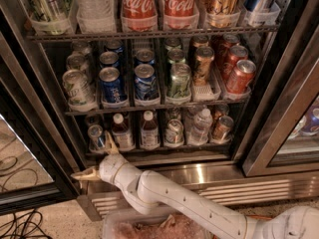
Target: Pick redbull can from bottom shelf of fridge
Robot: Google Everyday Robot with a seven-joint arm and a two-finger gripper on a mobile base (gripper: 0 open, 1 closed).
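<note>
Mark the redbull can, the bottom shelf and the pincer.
redbull can (95, 136): camera view, its side wall.
bottom shelf (154, 151): camera view, its front rail.
pincer (92, 156): camera view, midway between open fingertips, just below the can.

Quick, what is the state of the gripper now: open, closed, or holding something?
Gripper: open, holding nothing, fingers spread just below the redbull can.
</note>
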